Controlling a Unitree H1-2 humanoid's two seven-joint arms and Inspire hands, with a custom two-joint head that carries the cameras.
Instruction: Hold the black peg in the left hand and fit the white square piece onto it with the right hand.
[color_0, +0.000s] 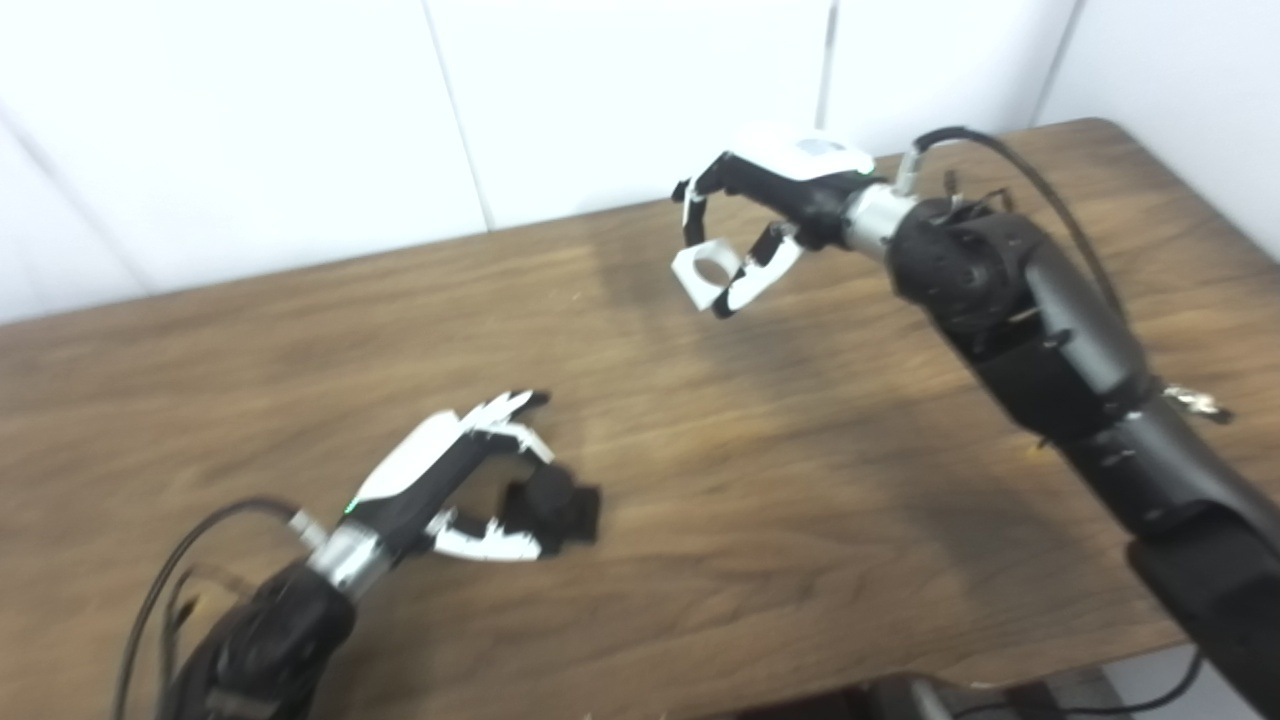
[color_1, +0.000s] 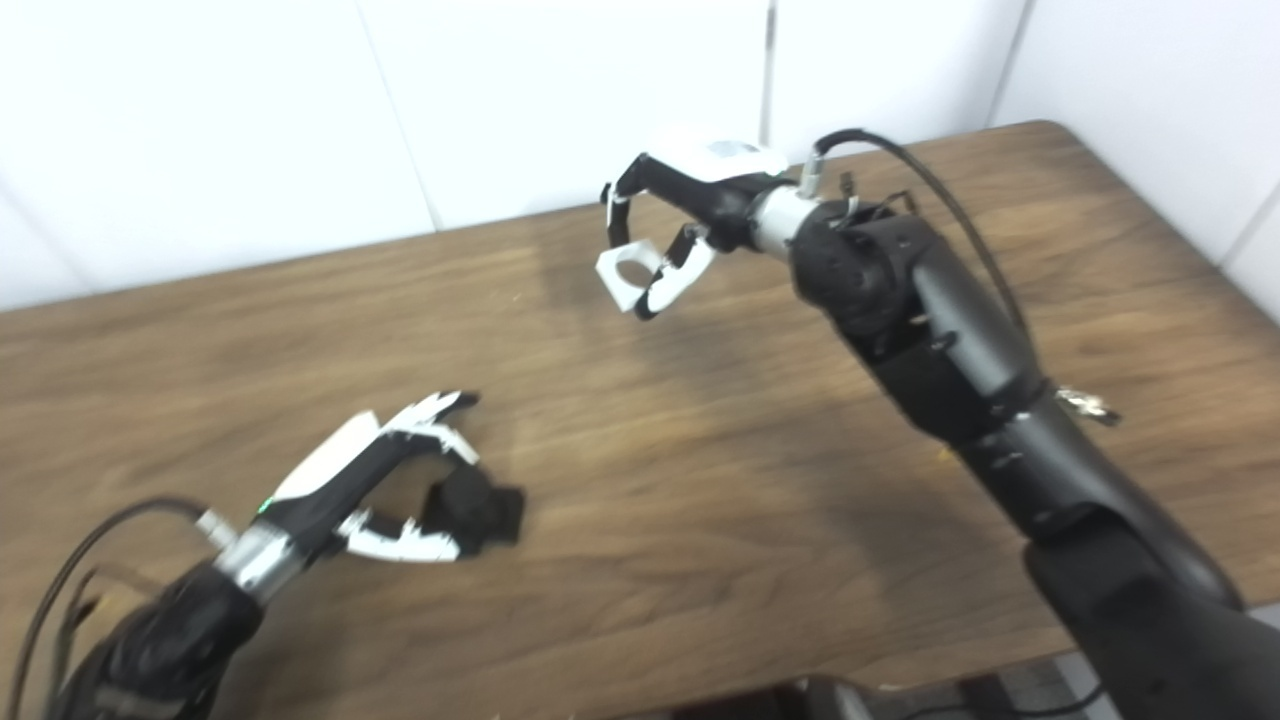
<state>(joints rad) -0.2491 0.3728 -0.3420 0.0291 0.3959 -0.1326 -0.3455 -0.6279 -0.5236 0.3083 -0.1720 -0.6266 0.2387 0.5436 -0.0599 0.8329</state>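
Black peg (color_0: 560, 508) gripped in left hand (color_0: 450, 480) | white square piece (color_0: 705, 272) pinched by right hand (color_0: 770, 215)

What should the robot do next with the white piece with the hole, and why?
Probably bring the right hand down and toward the left hand. The white square piece is pinched up in the air, far from the black peg, which the left hand holds low near the table.

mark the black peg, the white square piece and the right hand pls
black peg (color_0: 560, 508), left eye view: on its dark body, between the left hand's fingertips.
white square piece (color_1: 622, 281), right eye view: on the white face below its round hole.
right hand (color_0: 775, 185), left eye view: on the palm.
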